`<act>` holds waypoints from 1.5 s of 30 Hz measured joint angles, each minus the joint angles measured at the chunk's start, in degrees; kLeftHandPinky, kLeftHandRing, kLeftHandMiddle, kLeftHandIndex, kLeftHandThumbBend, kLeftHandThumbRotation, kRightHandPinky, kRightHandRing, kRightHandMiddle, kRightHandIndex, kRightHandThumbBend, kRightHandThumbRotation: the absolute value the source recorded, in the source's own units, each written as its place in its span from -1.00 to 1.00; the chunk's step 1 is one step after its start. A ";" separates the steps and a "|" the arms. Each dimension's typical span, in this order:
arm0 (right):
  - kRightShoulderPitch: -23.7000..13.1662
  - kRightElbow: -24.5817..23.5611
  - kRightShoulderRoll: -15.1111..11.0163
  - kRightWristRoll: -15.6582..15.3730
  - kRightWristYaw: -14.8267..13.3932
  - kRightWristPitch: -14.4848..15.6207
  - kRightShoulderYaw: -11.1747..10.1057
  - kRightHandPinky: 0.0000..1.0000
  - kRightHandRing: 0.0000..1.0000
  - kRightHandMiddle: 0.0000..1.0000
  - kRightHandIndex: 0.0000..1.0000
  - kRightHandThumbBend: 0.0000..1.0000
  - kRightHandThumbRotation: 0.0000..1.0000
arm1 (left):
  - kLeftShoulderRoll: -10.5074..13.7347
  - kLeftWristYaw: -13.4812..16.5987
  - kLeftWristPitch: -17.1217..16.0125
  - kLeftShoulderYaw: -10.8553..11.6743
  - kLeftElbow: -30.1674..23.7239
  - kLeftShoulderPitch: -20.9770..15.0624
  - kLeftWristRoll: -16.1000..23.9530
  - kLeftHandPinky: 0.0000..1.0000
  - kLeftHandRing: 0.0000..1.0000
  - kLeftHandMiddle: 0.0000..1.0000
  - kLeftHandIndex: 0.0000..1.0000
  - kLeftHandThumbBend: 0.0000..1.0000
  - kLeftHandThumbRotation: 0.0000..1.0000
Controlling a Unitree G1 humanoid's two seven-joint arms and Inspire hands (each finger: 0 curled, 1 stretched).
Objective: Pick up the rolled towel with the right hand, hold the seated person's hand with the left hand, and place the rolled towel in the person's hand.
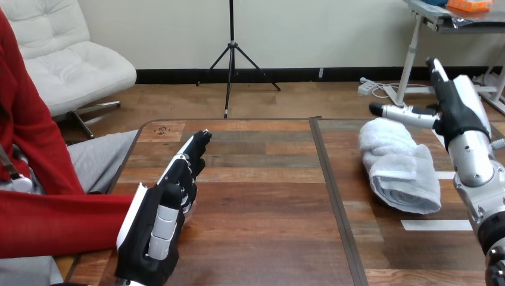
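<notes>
**White rolled terry-cloth towel at rest on the table, both hands open**

The towel lies on the right half of the brown wooden plank table, right of the dark seam, its length running away from the robot. The robot's black-and-white right hand stands at the towel's far right end, its fingers straight and pointing forward and its thumb stretched sideways above the roll. Whether they touch cannot be told. The robot's left hand is at the table's near left corner with its fingers extended forward and nothing in its grasp. The person's red sleeve reaches in from the left and ends behind this hand.
</notes>
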 measured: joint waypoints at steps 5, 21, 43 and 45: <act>-0.15 0.80 0.02 -0.03 0.02 0.90 0.51 0.70 1.00 1.00 1.00 1.00 -0.21 | -0.02 0.04 0.00 -0.01 0.00 0.04 0.00 1.00 1.00 0.91 0.79 0.74 0.99; -0.18 3.41 0.11 -2.24 0.04 4.62 3.07 0.84 1.00 1.00 1.00 1.00 -0.03 | -0.05 0.07 0.00 -0.01 0.00 0.24 -0.36 1.00 1.00 0.88 0.74 0.75 0.97; -0.17 4.69 1.54 -3.85 0.21 6.20 5.89 0.99 1.00 1.00 1.00 1.00 0.03 | -0.06 -0.17 0.00 -0.04 -0.01 0.33 -1.18 1.00 1.00 0.87 0.65 0.74 0.95; -0.16 4.73 1.77 -3.86 0.45 6.38 6.00 0.99 1.00 1.00 1.00 1.00 0.04 | -0.06 -0.20 0.00 -0.05 -0.01 0.33 -1.54 1.00 1.00 0.87 0.65 0.75 0.95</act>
